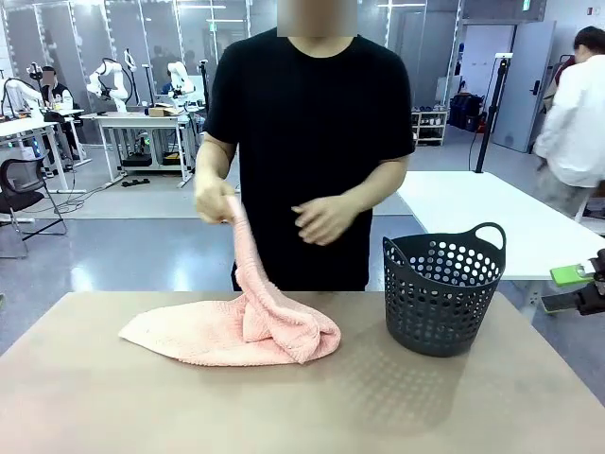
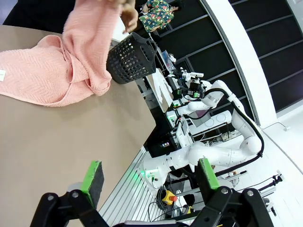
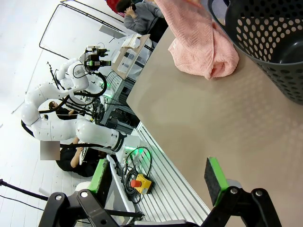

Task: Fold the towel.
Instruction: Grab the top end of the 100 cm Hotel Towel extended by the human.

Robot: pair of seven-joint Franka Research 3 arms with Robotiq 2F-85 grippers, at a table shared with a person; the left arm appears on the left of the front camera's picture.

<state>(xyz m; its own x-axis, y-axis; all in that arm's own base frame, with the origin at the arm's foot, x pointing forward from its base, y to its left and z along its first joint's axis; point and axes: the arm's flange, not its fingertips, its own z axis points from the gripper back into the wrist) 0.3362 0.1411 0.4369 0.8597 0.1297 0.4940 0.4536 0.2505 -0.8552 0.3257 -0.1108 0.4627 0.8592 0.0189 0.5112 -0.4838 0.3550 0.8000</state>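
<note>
the towel (image 1: 236, 331) lies bunched on the tan surface (image 1: 284, 416), just left of the dark perforated basket (image 1: 442, 293) and apart from it. one part of the towel rises in a twisted strand to a person's hand (image 1: 216, 200), which pinches it well above the surface. the person's other hand (image 1: 324, 219) hovers free near the chest. the left claw (image 2: 149, 165) is released, green pads wide apart with nothing between them, and it hangs off the surface's near edge, well apart from the cloth. the right claw (image 3: 156, 168) is likewise released and empty, back from the basket side.

this looks like the opening step: the cloth is being shaken out or laid down, with no fold made yet. the next move likely calls for it spread flat, so an edge or corner can be found and pinched.
</note>
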